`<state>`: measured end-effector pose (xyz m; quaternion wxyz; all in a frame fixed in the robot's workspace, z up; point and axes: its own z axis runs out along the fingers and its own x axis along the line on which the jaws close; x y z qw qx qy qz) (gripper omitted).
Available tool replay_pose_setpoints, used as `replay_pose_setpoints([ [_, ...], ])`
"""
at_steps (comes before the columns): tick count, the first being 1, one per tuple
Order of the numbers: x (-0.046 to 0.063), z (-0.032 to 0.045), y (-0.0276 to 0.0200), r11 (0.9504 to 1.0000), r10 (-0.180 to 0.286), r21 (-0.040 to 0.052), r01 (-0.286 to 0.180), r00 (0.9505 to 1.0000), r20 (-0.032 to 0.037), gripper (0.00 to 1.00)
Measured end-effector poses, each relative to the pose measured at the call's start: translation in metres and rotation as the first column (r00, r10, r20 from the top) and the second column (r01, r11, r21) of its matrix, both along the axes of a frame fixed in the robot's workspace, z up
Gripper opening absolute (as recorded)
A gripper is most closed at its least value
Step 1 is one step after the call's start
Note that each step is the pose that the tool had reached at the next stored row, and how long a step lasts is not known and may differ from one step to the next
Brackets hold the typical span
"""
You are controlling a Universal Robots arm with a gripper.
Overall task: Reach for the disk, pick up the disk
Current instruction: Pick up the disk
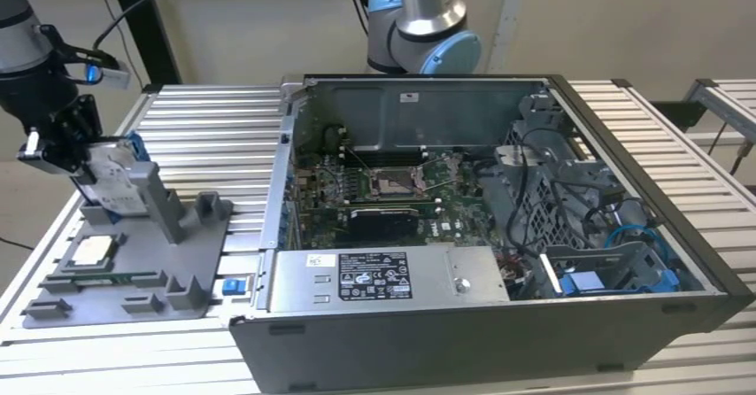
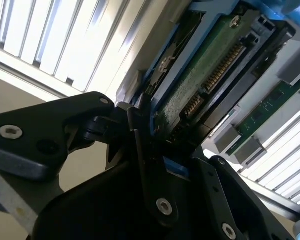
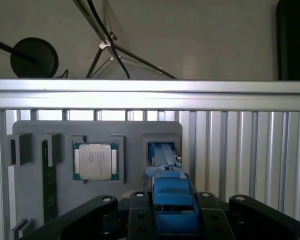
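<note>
The disk [image 2: 200,80], green underside, in claw [image 2: 176,155]

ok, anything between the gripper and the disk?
Nothing visible. The gripper is right at the disk, which stands on edge in the grey fixture at the exterior view's left. In both wrist views the disk lies directly at the gripper, with nothing in between.
</note>
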<state>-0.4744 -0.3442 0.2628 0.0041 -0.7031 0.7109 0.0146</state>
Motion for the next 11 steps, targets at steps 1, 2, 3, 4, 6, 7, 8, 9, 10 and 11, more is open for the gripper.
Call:
replay_pose_setpoints([
  [1,0.0000,0.0007,0.0000,1.0000,0.000,0.0000,0.000,1.0000,0.0000,0.00],
  [2,0.0000,0.0017,0.0000,1.0000,0.000,0.0000,0.000,1.0000,0.0000,0.00],
  [3,0.0000,0.0026,0.0000,1.0000,0.000,0.0000,0.000,1.0000,0.0000,0.00],
  [4,0.0000,0.0035,0.0000,1.0000,0.000,-0.0001,0.000,1.0000,0.0000,0.00],
  [6,0.0000,0.0052,0.0000,1.0000,0.000,-0.0001,0.000,1.0000,-0.0001,0.00],
  [7,0.0000,0.0060,0.0000,1.0000,0.000,0.0000,0.000,1.0000,0.0000,0.00],
  [8,0.0000,0.0069,0.0000,1.0000,0.000,0.0000,0.000,1.0000,0.0000,0.00],
  [9,0.0000,0.0078,0.0000,1.0000,0.000,-0.0001,0.000,1.0000,0.0000,0.00],
  [10,0.0000,0.0088,0.0000,1.0000,0.000,-0.0001,0.000,1.0000,-0.0001,0.00],
  [11,0.0000,0.0098,0.0000,1.0000,0.000,-0.0001,0.000,1.0000,0.0000,0.00],
])
